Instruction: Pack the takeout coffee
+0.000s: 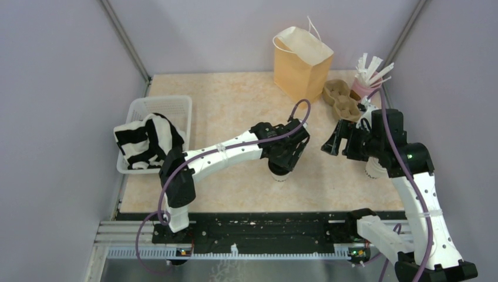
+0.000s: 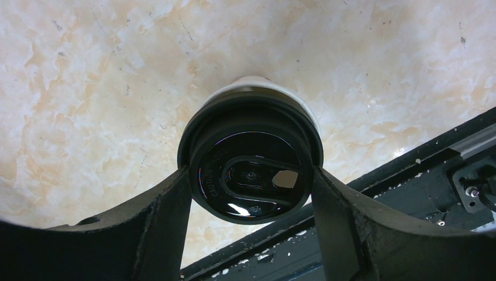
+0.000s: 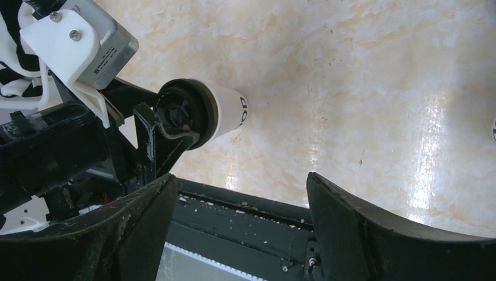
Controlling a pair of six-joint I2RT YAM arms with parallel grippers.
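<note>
Fingers (image 2: 164,228) of the left end effector (image 2: 251,174) fill the bottom of the left wrist view. One stands on each side of the black lid (image 2: 251,149) of the takeout coffee cup (image 2: 257,88). Both inner faces touch the lid rim, so the left end effector is pinching the cup at its lid. The cup stands upright on the marbled beige surface (image 2: 117,88), and only a band of its white wall shows behind the lid.

In the top external view the cup sits near the middle of the surface, toward the near edge, directly under the left end effector. It is just beyond the black base rail (image 1: 264,232).

The right end effector (image 3: 241,178) has its fingers spread with only bare surface and rail between them. In the top external view it hovers to the right of the cup, apart from it, and points toward it. The right wrist view shows the cup and the left fingers clamped at its lid.

At the far edge stands a brown paper bag (image 1: 300,64), upright with its mouth open. Just to its right lies a brown cardboard cup carrier (image 1: 342,100). Beside that is a pink cup (image 1: 359,89) with white wrapped straws (image 1: 371,67).

At the left edge sits a white basket (image 1: 170,108) with a black-and-white striped cloth (image 1: 144,141) draped over its left rim.
</note>
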